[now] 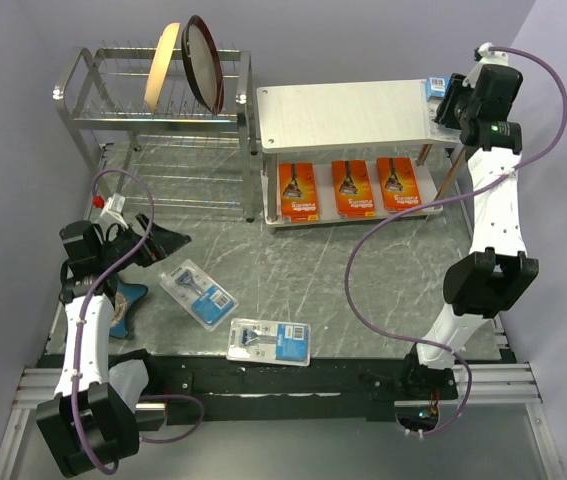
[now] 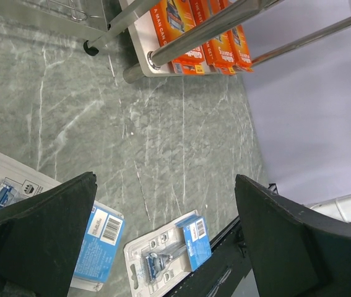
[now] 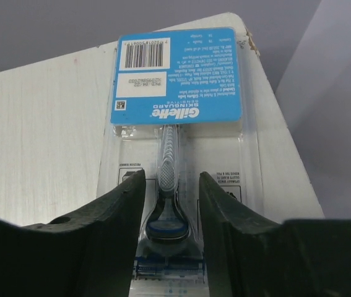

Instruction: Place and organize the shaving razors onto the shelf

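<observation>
Shaving razors come as flat, light packs. One clear plastic razor pack with a light-blue card [image 3: 178, 80] lies lengthwise between the black fingers of the right claw [image 3: 171, 176]. The fingers flank its raised blister with a narrow gap, and I cannot tell whether they pinch it or merely straddle it. Under the pack is the pale top board [image 3: 39, 124] of the white two-tier shelf [image 1: 353, 105], at its right end. On the lower tier, three bright orange card packs [image 1: 354, 187] lie side by side. The left claw [image 2: 164, 179] is spread wide and holds nothing. It hangs over the grey marbled table [image 1: 343, 270], where a slanted clear pack [image 1: 198, 293] and a second clear pack [image 1: 269, 340] lie apart.

The card is stiff but the plastic is slick. A grip across the long edges or the blister looks safest, since a flat pack offers little to get under.

Only the right wrist view shows the pack between the fingers; overhead, just its blue card and part of its clear plastic show. Only the overhead view shows both tiers together.
</observation>
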